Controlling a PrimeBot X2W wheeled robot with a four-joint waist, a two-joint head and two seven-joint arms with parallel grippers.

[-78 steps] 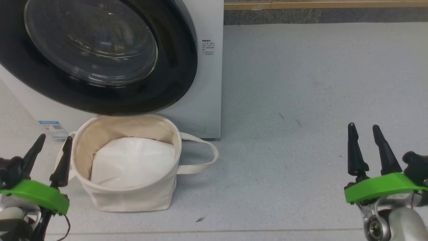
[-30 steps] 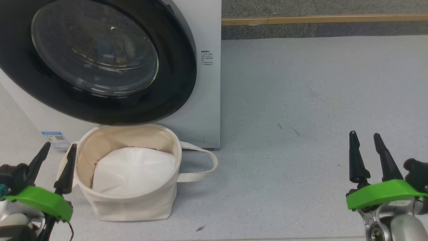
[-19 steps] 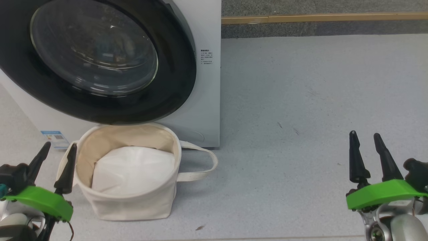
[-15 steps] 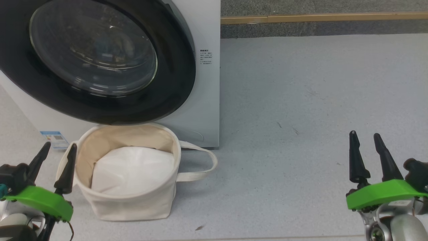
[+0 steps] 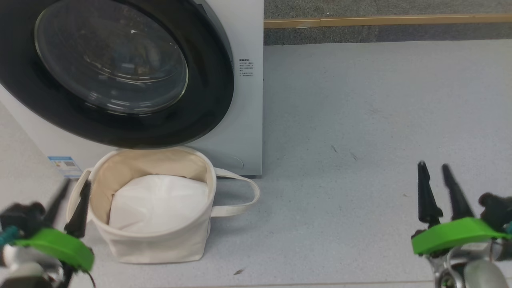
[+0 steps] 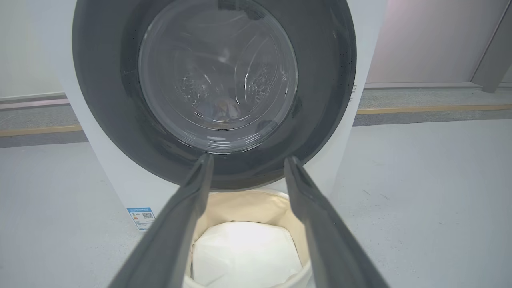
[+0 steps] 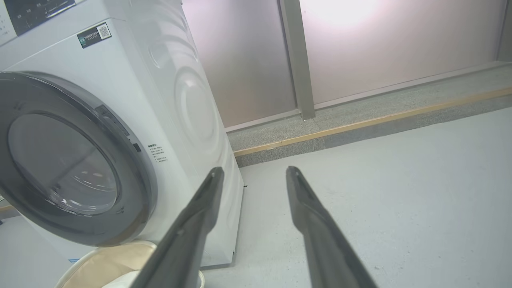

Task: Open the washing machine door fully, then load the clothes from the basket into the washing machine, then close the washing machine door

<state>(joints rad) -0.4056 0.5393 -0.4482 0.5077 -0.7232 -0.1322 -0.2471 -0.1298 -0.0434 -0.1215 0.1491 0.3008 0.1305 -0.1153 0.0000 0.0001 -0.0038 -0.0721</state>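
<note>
The washing machine (image 5: 248, 120) stands at the upper left with its door (image 5: 208, 100) shut flat against the front, black rim around clear glass. Through the glass a dim blue and orange-brown patch of the clothes (image 6: 222, 111) lies low in the drum. The cream basket (image 5: 160, 246) sits on the floor just under the door, with plain white padding (image 5: 158, 202) inside. My left gripper (image 5: 76, 184) hangs open beside the basket's left rim, blurred, holding nothing. My right gripper (image 5: 433, 165) stands open and empty over bare floor far to the right.
Grey floor (image 5: 340, 120) stretches right of the washer to a wooden strip and a dark ledge (image 5: 380, 20) at the back. One basket handle (image 5: 244, 200) loops out to the right. Frosted wall panels (image 7: 380, 48) stand behind the ledge.
The fingers of both grippers have drawn a little closer together. The left gripper has shifted slightly right and down and is blurred. Door and basket are unmoved.
</note>
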